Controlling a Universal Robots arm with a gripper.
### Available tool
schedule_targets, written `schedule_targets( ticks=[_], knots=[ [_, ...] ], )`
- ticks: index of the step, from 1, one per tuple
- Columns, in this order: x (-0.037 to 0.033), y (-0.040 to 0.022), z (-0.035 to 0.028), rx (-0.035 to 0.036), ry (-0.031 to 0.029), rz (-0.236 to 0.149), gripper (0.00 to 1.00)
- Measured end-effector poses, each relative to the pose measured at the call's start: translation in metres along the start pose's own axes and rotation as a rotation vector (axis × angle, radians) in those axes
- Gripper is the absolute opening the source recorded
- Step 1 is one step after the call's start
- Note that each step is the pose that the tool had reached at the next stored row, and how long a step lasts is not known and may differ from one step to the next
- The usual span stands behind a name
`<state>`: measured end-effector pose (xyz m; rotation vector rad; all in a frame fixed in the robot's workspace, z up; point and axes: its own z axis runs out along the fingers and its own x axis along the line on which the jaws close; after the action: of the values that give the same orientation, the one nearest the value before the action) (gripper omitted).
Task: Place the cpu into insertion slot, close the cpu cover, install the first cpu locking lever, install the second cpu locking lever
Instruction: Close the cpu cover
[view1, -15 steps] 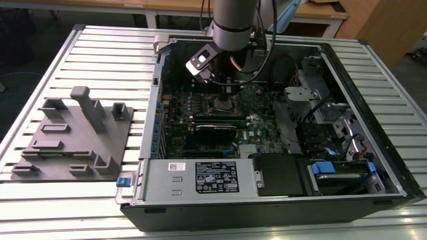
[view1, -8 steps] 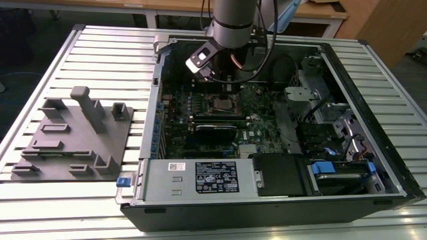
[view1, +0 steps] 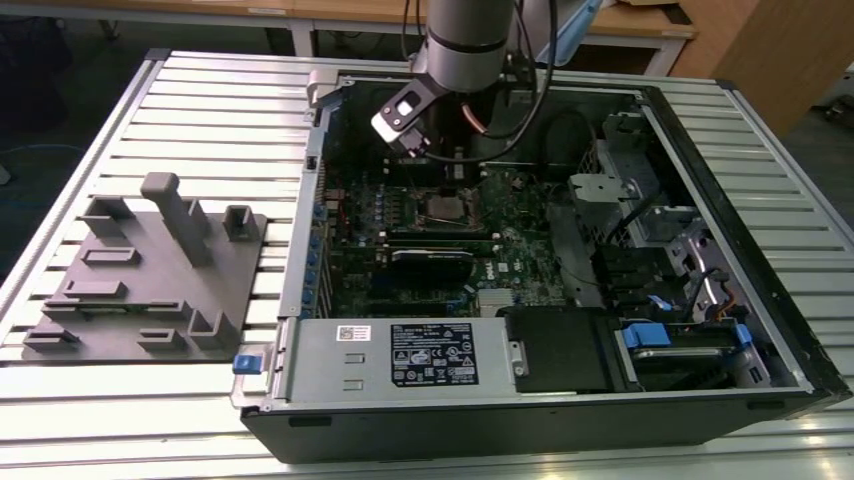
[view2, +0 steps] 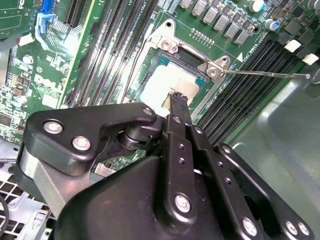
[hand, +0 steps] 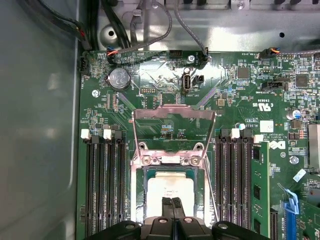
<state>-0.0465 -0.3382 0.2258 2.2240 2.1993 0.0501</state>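
The cpu lies flat in the insertion slot on the green board, its pale metal top showing in both wrist views. The cpu cover is swung open away from the slot, and the board shows through its window. A thin locking lever sticks out sideways from the slot's corner. My gripper is shut, its black fingertips together just over the chip's near edge, with nothing seen between them. In the exterior view the arm hangs over the slot inside the open computer case.
Long black memory slots flank the socket on both sides. A coin battery and cables sit beyond the cover. The case wall is close by. A grey fixture stands on the slatted table at the exterior view's left.
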Motion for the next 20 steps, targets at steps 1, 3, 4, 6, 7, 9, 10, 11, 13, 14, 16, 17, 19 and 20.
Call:
schedule_targets(
  ticks=[1,3,4,6,7,9,10,11,13,14,16,17,19,20],
  knots=[
    [0.0000,0.0000,-0.0006,0.0000,0.0000,0.000,0.10],
    [0.0000,0.0001,-0.0018,0.0000,0.0000,0.000,0.10],
    [0.0000,0.0001,-0.0024,-0.0001,0.0000,0.000,0.10],
    [0.0001,0.0001,-0.0036,-0.0001,0.0000,0.000,0.10],
    [0.0001,0.0001,-0.0042,-0.0001,0.0000,0.000,0.10],
    [0.0001,0.0002,-0.0054,0.0000,0.0001,0.000,0.10],
    [0.0001,0.0002,-0.0060,0.0000,0.0000,0.000,0.10],
    [0.0001,0.0002,-0.0067,-0.0001,0.0001,0.000,0.10],
    [0.0001,0.0003,-0.0082,0.0000,0.0000,0.000,0.10],
    [0.0001,0.0003,-0.0090,0.0000,0.0000,0.000,0.10],
    [0.0001,0.0003,-0.0105,-0.0001,0.0000,0.000,0.10],
    [0.0002,0.0004,-0.0112,-0.0001,0.0001,0.000,0.10],
    [0.0002,0.0004,-0.0125,-0.0001,0.0001,0.000,0.10],
    [0.0002,0.0004,-0.0132,0.0000,0.0000,0.000,0.10]
  ],
)
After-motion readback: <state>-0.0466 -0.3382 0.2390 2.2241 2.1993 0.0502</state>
